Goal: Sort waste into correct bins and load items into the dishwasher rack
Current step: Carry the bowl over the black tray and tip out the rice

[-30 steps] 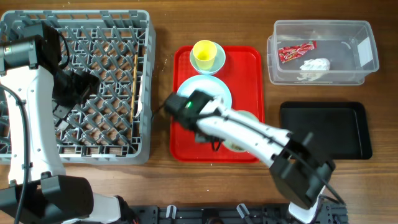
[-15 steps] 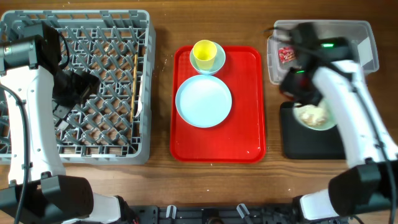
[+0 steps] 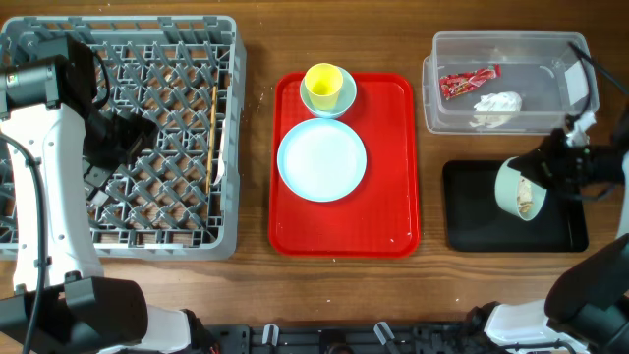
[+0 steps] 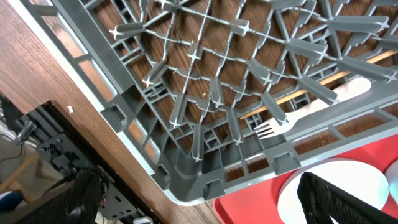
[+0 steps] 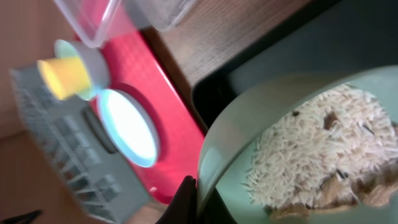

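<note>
My right gripper (image 3: pixel 543 180) is shut on the rim of a pale blue-green bowl (image 3: pixel 515 189), which is tipped on its side above the black tray (image 3: pixel 472 224). Beige crumbly food (image 5: pixel 323 146) lies inside this bowl (image 5: pixel 239 140), whose rim is pinched between my right fingers (image 5: pixel 186 202). A red wrapper (image 3: pixel 469 81) and a white scrap (image 3: pixel 498 103) lie in the clear tub (image 3: pixel 552 57). On the red tray (image 3: pixel 393 202) are the blue plate (image 3: pixel 321 159) and a yellow cup (image 3: pixel 323 83) nested in another bowl (image 3: pixel 344 98). My left gripper (image 3: pixel 110 146) hangs open over the dishwasher rack (image 3: pixel 128 239), where a wooden stick (image 3: pixel 213 133) lies.
A white fork (image 4: pixel 323 99) lies in the rack's lattice (image 4: pixel 205 81) near its corner beside the red tray (image 4: pixel 249 208). Bare wooden table runs between the rack, the red tray and the two bins.
My right arm has carried the bowl from the red tray across to the black tray and tipped it onto its side. The left arm has not moved.
</note>
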Controlling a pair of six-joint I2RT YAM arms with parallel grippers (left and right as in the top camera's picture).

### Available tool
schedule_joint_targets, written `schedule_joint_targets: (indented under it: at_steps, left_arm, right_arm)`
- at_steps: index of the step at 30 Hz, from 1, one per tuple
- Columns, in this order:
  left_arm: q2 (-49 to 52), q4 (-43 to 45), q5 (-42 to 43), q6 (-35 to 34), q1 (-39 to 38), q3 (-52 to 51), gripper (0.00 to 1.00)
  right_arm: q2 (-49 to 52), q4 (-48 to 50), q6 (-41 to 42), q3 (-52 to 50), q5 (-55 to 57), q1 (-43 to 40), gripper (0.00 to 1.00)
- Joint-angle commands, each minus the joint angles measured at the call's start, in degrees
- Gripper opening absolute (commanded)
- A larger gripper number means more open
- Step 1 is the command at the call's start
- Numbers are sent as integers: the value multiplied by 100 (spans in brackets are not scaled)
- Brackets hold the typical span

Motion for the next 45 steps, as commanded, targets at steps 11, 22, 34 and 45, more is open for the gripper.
schedule_joint_targets:
  at_steps: [11, 22, 34, 45]
  left_arm:
    - [-72, -15, -17, 4, 26, 26, 100]
    - [-72, -15, -17, 4, 26, 26, 100]
    - [-72, -15, -17, 4, 26, 26, 100]
    - [-72, -15, -17, 4, 26, 26, 100]
  right_arm:
    - [767, 507, -1268, -1021, -2590, -1303, 4]
    - [1224, -48, -1346, -1025, -3254, -1421, 4]
    - [1226, -555, -1908, -1025, -3692, -1989, 4]
    - [1228, 332, -1137, -1025, -3816, -1989, 4]
